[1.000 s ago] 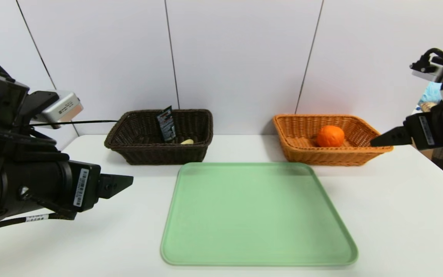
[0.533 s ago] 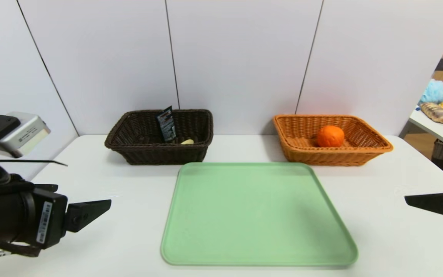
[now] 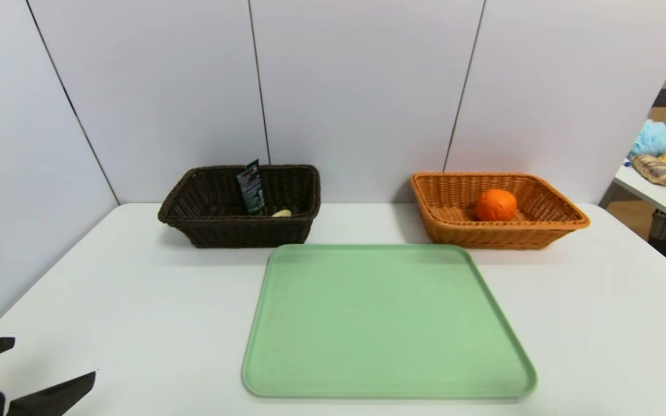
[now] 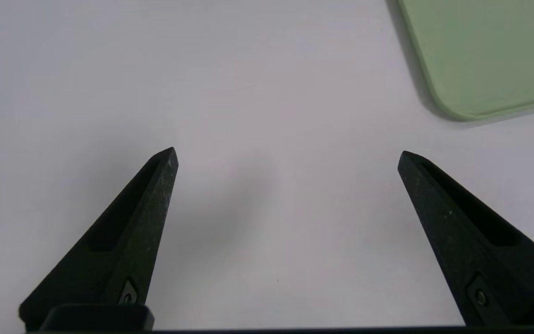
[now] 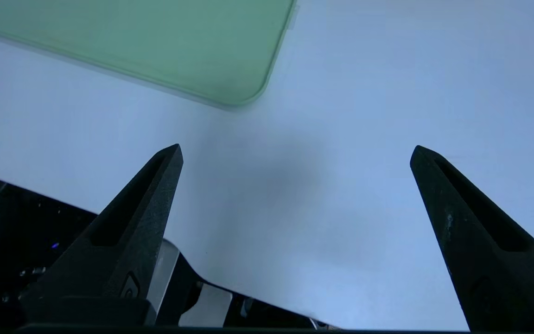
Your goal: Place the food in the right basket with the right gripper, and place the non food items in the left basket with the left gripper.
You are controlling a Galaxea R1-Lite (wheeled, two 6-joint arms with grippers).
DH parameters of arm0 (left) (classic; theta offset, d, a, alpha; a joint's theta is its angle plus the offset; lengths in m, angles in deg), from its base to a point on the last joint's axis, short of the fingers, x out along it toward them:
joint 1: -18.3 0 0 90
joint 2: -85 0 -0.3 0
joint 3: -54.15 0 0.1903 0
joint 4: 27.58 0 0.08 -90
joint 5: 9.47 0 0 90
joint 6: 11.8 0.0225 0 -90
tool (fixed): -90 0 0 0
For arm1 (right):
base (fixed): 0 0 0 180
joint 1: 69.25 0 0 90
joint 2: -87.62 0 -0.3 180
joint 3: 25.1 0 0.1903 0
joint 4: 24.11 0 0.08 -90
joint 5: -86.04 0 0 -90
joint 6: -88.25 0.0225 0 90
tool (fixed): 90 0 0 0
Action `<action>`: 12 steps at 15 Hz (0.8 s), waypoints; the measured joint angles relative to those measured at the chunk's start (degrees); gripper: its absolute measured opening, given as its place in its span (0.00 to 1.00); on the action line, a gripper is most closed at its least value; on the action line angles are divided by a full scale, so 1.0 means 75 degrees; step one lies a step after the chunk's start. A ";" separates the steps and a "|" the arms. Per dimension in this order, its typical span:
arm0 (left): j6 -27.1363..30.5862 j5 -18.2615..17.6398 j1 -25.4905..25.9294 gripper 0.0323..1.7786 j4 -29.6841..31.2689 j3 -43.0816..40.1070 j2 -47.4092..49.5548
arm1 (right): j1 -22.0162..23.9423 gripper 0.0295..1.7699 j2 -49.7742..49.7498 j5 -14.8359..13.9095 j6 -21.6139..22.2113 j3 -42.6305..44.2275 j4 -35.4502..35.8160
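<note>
At the far edge of the white desk (image 3: 136,300), against the pale panelled wall, two wicker baskets stand well apart. On the left, the rectangular dark brown wicker basket (image 3: 240,228) holds the black squeeze tube with white and reddish print (image 3: 250,188), upright against its back wall, and just beside it a pale yellow spoon (image 3: 281,213), of which only a small part shows above the rim. On the right, the rectangular orange-tan wicker basket (image 3: 454,231) holds the round orange fruit (image 3: 496,205) near its middle. Between the baskets and the near edge lies a flat, pale green rectangular tray (image 3: 388,323). The left pincer (image 3: 44,370) hangs at the near left corner of the desk, jaws spread wide and holding nothing, far from both baskets. The right pincer (image 5: 295,153), seen only in its own wrist view, hangs over bare desk beside a tray corner, jaws likewise wide apart and holding nothing.
</note>
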 joint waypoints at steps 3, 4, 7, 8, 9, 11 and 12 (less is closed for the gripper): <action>0.0398 0.0000 0.0486 0.95 -0.0254 -0.0538 0.0922 | -0.0005 0.96 -0.0769 0.0221 -0.0033 -0.0184 -0.0387; 0.0536 0.0000 0.0736 0.95 -0.0283 -0.0696 0.1216 | 0.0036 0.96 -0.0962 0.0250 -0.0033 -0.0210 -0.0489; 0.1060 -0.0020 0.1547 0.95 -0.0273 -0.1144 0.1967 | 0.0455 0.96 -0.1456 0.0315 -0.0029 -0.0236 -0.0649; 0.1209 -0.0033 0.1853 0.95 -0.0265 -0.1284 0.2224 | 0.0697 0.96 -0.1621 0.0371 -0.0029 -0.0236 -0.0684; 0.1292 -0.0029 0.2139 0.95 -0.0273 -0.1398 0.2443 | 0.0965 0.96 -0.1790 0.0416 -0.0026 -0.0228 -0.0696; 0.1455 -0.0041 0.2833 0.95 -0.0280 -0.1619 0.2885 | 0.1573 0.96 -0.2133 0.0501 -0.0026 -0.0206 -0.0718; 0.1578 -0.0049 0.3118 0.95 -0.0265 -0.1687 0.3069 | 0.1825 0.96 -0.2287 0.0519 -0.0026 -0.0202 -0.0722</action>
